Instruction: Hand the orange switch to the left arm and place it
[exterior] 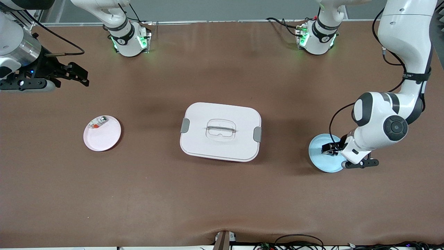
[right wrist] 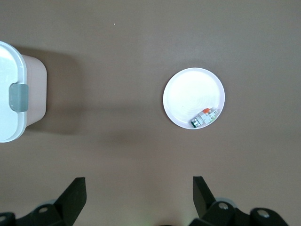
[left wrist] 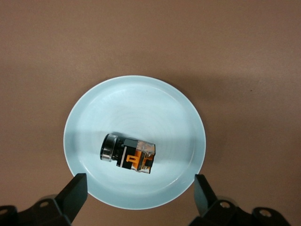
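Front view: box (exterior: 221,131) mid-table as the obstacle; blue plate (exterior: 321,160) toward the left arm's end, pink plate (exterior: 102,133) toward the right arm's end. Left gripper (exterior: 330,147) low over the blue plate; right gripper (exterior: 74,73) waiting high, away from the box.

Left wrist view: switch (left wrist: 128,154) lying on its side in the blue plate, between wide-open, empty fingers (left wrist: 73,193), apparently just placed there.

Right wrist view: fingers (right wrist: 73,194) spread, empty, well above the pink plate with its small red item (right wrist: 205,117).

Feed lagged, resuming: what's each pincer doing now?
Left pincer: open, empty, over the blue plate with the switch.
Right pincer: open, empty.
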Tool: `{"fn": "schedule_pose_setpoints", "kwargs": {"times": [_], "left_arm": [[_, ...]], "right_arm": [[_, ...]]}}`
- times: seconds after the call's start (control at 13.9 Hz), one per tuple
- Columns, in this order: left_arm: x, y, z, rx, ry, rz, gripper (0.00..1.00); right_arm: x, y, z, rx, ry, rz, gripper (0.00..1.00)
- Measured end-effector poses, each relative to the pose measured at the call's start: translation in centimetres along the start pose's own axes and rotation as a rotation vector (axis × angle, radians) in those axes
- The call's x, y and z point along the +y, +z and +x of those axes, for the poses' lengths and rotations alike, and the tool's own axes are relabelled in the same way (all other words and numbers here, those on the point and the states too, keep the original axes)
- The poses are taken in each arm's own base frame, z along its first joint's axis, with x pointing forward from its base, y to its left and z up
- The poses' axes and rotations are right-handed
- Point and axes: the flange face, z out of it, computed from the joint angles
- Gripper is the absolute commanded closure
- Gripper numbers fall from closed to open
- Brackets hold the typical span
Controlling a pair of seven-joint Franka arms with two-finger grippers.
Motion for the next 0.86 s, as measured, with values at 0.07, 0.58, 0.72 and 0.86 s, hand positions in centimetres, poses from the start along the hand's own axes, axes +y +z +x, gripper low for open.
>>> {"fn": "schedule_pose_setpoints", "kwargs": {"times": [0.07,0.58,0.72,0.86], "left_arm": [[-0.1,-0.6,0.1,0.010,0.002,-0.001,0.00],[-1.2,-8.2,-0.4,0.087,-0.005,0.001,0.00],[-1.8,-10.8,-1.0,0.091,-0.012,0.006,0.00],[-2.6,-13.6,-1.9,0.098,0.000,0.012,0.00]], "right_arm": [[0.0,0.0,0.0,0.000,0.000,0.000,0.00],[0.0,-0.1,0.1,0.002,0.000,0.000,0.00],[0.0,-0.1,0.1,0.004,0.000,0.001,0.00],[0.0,-0.2,0.1,0.006,-0.001,0.001,0.00]]}}
